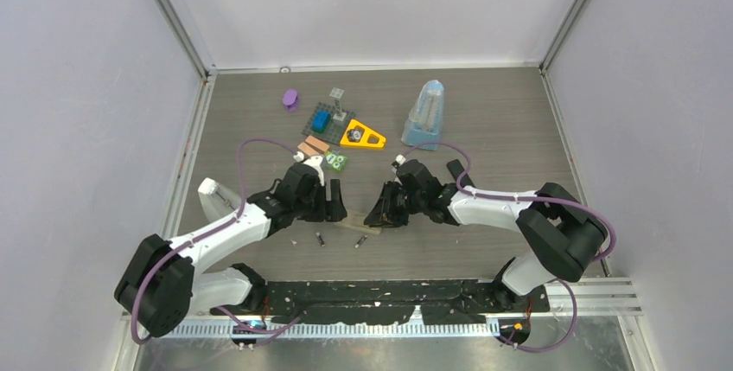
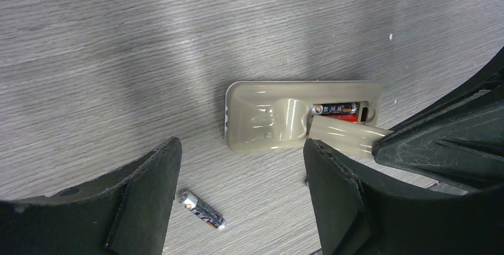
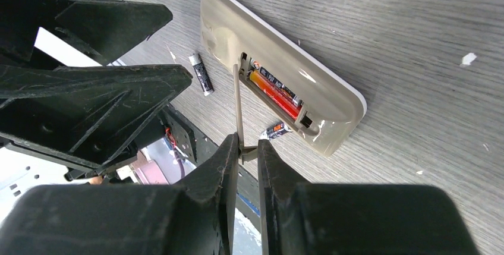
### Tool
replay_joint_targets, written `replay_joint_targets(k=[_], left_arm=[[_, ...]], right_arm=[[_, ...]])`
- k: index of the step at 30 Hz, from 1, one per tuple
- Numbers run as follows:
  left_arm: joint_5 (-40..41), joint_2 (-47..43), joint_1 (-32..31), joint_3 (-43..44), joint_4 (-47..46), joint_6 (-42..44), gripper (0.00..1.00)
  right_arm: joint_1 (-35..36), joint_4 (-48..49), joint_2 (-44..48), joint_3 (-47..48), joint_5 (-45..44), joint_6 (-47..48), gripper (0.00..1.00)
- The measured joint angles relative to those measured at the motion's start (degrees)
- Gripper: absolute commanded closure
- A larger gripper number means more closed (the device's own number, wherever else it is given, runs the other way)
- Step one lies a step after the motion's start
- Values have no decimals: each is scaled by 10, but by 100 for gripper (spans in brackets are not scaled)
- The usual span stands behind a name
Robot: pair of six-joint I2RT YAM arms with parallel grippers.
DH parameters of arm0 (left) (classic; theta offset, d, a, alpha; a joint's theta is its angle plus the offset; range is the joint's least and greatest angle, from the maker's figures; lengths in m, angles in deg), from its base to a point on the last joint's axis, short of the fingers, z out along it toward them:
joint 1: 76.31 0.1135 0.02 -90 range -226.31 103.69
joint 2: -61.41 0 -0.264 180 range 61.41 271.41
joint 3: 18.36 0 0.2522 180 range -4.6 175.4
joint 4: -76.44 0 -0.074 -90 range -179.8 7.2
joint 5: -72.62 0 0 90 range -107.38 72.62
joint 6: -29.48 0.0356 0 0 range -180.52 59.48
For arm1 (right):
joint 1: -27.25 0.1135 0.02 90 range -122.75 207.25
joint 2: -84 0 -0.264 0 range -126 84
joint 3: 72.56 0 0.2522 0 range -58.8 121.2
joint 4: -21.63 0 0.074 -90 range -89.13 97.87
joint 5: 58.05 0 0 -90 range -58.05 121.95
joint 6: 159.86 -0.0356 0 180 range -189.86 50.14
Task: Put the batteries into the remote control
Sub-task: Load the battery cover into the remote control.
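The right gripper [image 3: 248, 154] is clenched on the thin beige battery cover [image 3: 238, 109], pinching its lower end so the cover stands on edge. The cover's other end is at the mouth of the remote's open compartment. The left gripper [image 2: 241, 161] is released, its two fingers [image 2: 148, 204] spread wide with nothing between them, hovering over the left end of the remote.

The remote control [image 3: 285, 59] lies face down on the grey wood-grain table [image 2: 119, 41], in the near middle of the work area between the two grippers. Its beige back is turned up and its battery bay is uncovered. Two seated batteries [image 3: 274, 93] lie side by side in the bay, one dark-wrapped and one red-orange.

Two more batteries lie loose on the table just near of the remote, apart from it. One loose battery [image 1: 320, 239] lies to the left, by the left gripper. The second loose battery [image 1: 360, 240] lies to the right.

Further back on the table sit a purple piece [image 1: 290, 99], an orange triangular piece [image 1: 363, 137] and a clear bluish container [image 1: 425, 113].
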Motion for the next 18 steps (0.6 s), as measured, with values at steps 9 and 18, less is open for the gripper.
replay_joint_targets(k=[9, 18], left_arm=[[2, 25, 0, 0, -2, -3, 29], [2, 33, 0, 0, -2, -3, 30]], right_arm=[[-1, 19, 0, -12, 0, -20, 95], [-4, 25, 0, -22, 0, -30, 95]])
